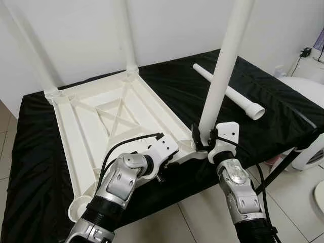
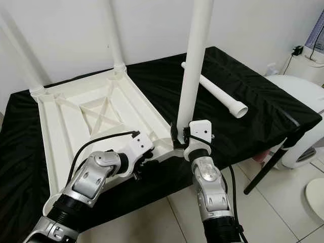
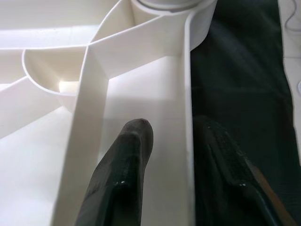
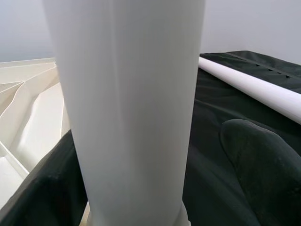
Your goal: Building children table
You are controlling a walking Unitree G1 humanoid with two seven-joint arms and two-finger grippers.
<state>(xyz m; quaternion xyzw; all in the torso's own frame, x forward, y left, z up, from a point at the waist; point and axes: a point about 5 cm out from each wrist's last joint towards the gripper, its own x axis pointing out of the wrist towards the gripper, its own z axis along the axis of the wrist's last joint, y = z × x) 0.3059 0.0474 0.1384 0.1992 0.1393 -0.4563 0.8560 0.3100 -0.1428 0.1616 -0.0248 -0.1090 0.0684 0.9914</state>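
Note:
A white plastic tabletop (image 1: pixel 76 126) lies upside down on a black-covered surface (image 1: pixel 35 167). Two white legs (image 1: pixel 129 35) stand in its far corners. A third leg (image 1: pixel 225 66) stands upright at the near right corner, and my right gripper (image 1: pixel 203 137) is open around its base, a black finger (image 4: pixel 263 174) on each side. My left gripper (image 1: pixel 185 154) is open at the tabletop's near right edge. One finger (image 3: pixel 127 169) rests inside the rim (image 3: pixel 189 108) and the other is outside over the cloth. A fourth leg (image 1: pixel 233 93) lies loose on the cloth to the right.
The near left corner socket (image 1: pixel 80 207) holds no leg. A white rounded appliance (image 1: pixel 304 86) and a black slanted bar (image 1: pixel 281 169) stand at the right. Tiled floor (image 1: pixel 177 223) runs along the near side, a white wall behind.

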